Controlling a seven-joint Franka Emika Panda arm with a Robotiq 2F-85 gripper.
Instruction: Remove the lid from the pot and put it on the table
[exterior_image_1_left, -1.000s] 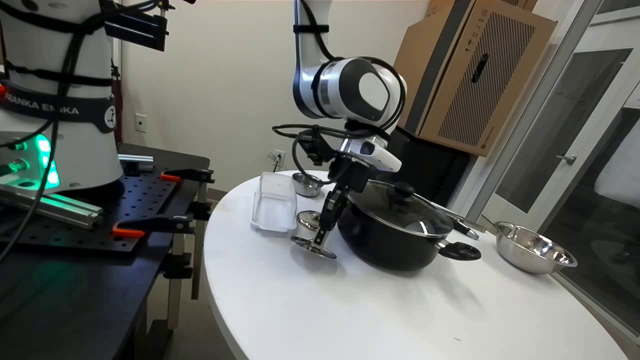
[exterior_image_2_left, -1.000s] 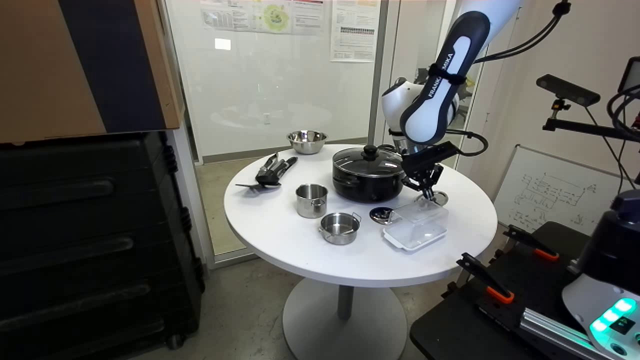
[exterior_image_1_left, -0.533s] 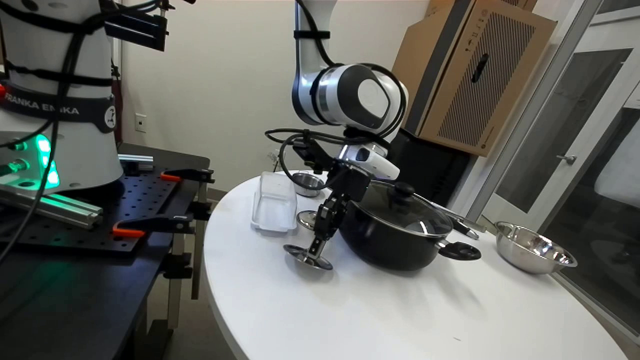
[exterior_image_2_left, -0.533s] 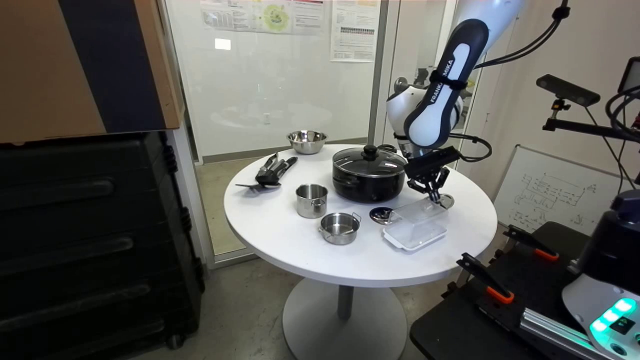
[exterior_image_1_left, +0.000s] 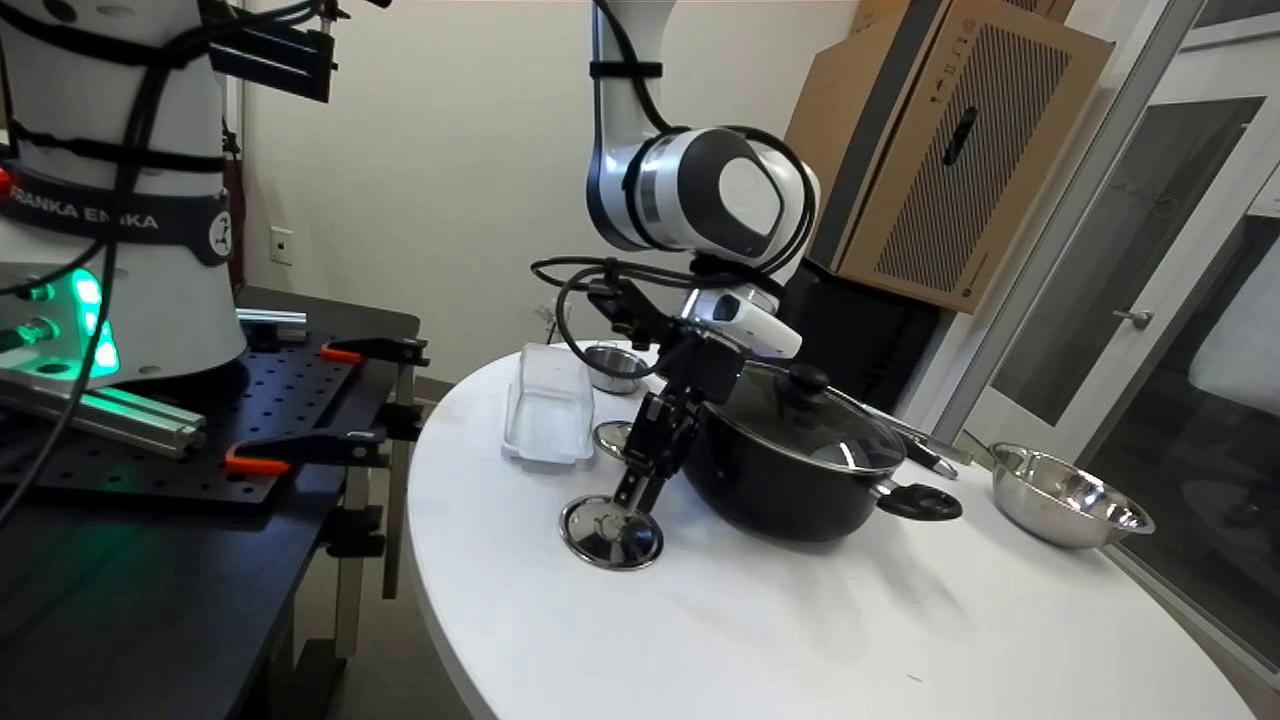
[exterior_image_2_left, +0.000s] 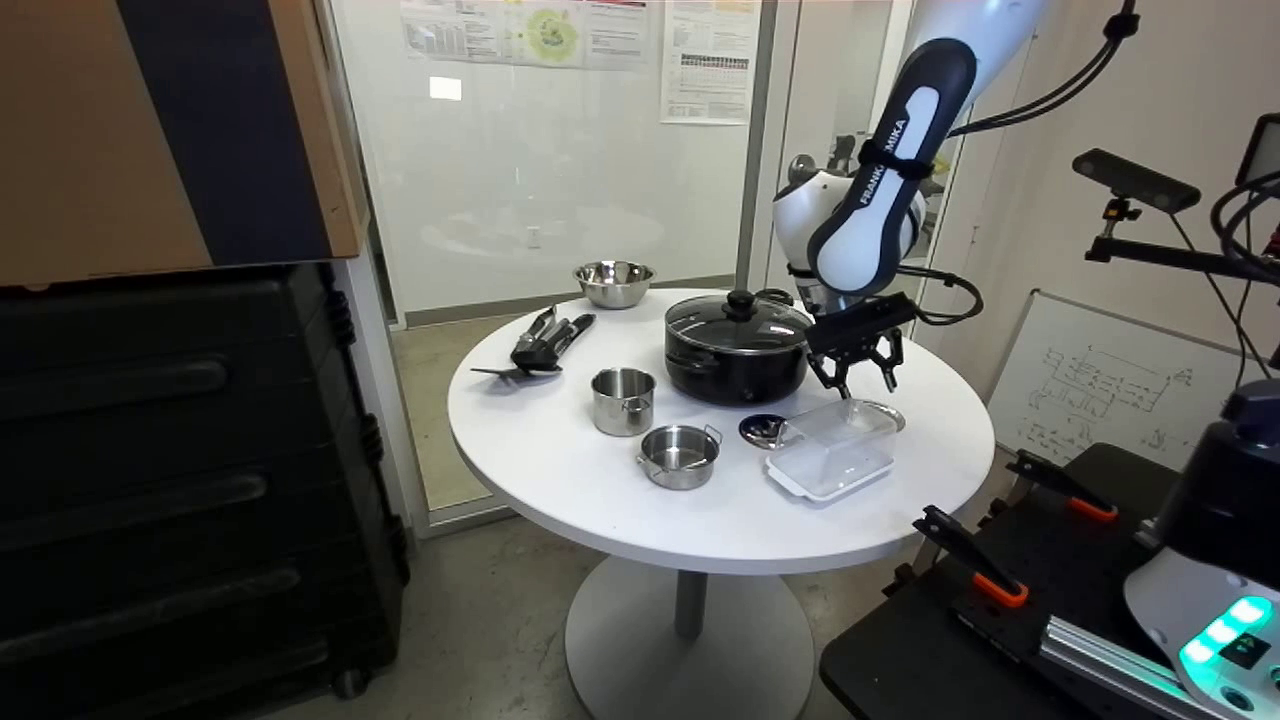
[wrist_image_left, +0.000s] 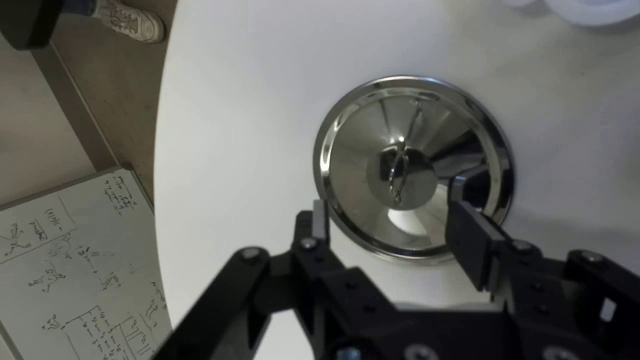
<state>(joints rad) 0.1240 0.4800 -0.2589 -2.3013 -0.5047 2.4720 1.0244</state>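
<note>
The black pot (exterior_image_1_left: 775, 500) stands on the white round table (exterior_image_1_left: 760, 640), its dark glass lid (exterior_image_1_left: 740, 415) with a black knob seated on top. Beside the pot, a small shiny steel lid (exterior_image_1_left: 612, 535) lies flat on the table, its wire loop handle up. That steel lid (wrist_image_left: 350, 170) fills the middle of the wrist view. My gripper (wrist_image_left: 387, 197) is open, its fingers apart at the lid's near side with nothing between them. In an exterior view the gripper (exterior_image_2_left: 868, 390) shows spread jaws, and a clear plastic box partly covers the steel lid.
A clear plastic box (exterior_image_2_left: 832, 460) stands close to the gripper, near another steel lid (exterior_image_2_left: 762, 430). Two small steel pots (exterior_image_2_left: 623, 402), black utensils (exterior_image_2_left: 545, 345) and a steel bowl (exterior_image_2_left: 613, 287) are spread around. The table's edge curves past in the wrist view.
My gripper has opened and let go of the steel lid. The lid, tilted in the grip before, now rests flat on the table. The black pot and its glass lid have not moved.
</note>
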